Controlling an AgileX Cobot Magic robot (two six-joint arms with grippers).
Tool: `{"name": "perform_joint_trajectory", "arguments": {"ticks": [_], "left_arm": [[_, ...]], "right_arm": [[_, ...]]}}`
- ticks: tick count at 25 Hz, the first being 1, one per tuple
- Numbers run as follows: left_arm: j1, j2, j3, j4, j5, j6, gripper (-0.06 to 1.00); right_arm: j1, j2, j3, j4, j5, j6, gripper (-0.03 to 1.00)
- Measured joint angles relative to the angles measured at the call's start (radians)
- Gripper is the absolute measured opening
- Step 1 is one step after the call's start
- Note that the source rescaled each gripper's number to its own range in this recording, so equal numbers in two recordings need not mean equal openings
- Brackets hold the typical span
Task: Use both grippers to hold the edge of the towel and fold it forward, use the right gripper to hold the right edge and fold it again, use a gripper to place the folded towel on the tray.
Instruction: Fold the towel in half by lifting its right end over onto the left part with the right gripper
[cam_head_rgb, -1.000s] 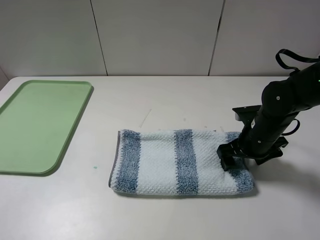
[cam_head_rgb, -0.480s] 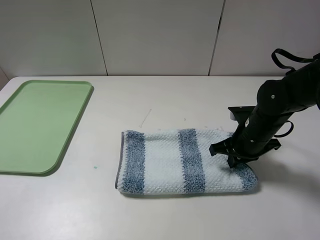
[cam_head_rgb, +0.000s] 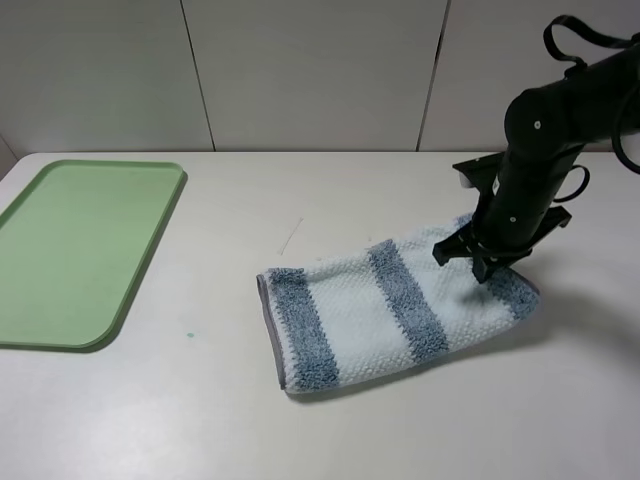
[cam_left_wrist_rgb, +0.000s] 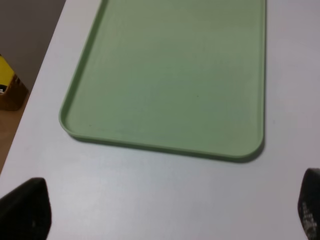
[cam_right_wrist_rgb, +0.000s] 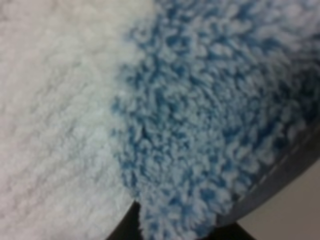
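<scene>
Exterior high view: the black right gripper (cam_head_rgb: 480, 262) is clamped on the blue-and-white striped terry towel (cam_head_rgb: 380, 310) at its right edge (cam_head_rgb: 528, 295) — second fold in hand, I'd say — next, sweep it leftward.

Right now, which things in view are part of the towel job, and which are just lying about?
Part of the job:
towel, its right end pinched by the right gripper
tray
left gripper, open, near the tray

Just lying about:
yellow and brown thing beyond the table edge
small green speck on the table
</scene>
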Motion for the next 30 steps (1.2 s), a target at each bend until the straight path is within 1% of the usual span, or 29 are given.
{"name": "perform_joint_trajectory", "arguments": {"ticks": [3, 6, 9, 14, 18, 20, 25, 28, 30], "left_arm": [[0.0, 0.0, 0.0, 0.0, 0.0, 0.0, 0.99], [0.0, 0.0, 0.0, 0.0, 0.0, 0.0, 0.99], [0.0, 0.0, 0.0, 0.0, 0.0, 0.0, 0.99], [0.0, 0.0, 0.0, 0.0, 0.0, -0.001, 0.99], [0.0, 0.0, 0.0, 0.0, 0.0, -0.001, 0.99], [0.0, 0.0, 0.0, 0.0, 0.0, -0.001, 0.99], [0.0, 0.0, 0.0, 0.0, 0.0, -0.001, 0.99], [0.0, 0.0, 0.0, 0.0, 0.0, -0.001, 0.99], [0.0, 0.0, 0.0, 0.0, 0.0, -0.001, 0.99]], "right_arm": [[0.0, 0.0, -0.063, -0.069, 0.03, -0.007, 0.08], [-0.023, 0.0, -0.103, -0.112, 0.034, -0.011, 0.08], [-0.068, 0.0, -0.127, -0.13, 0.034, -0.025, 0.08], [-0.135, 0.0, -0.134, -0.148, 0.022, -0.102, 0.08], [-0.151, 0.0, -0.134, -0.15, 0.046, -0.159, 0.08], [-0.15, 0.0, -0.148, -0.149, 0.083, -0.176, 0.08], [-0.135, 0.0, -0.233, -0.147, 0.218, -0.188, 0.08], [-0.117, 0.0, -0.286, -0.144, 0.301, -0.19, 0.08], [-0.1, 0.0, -0.304, -0.145, 0.336, -0.19, 0.08]]}}
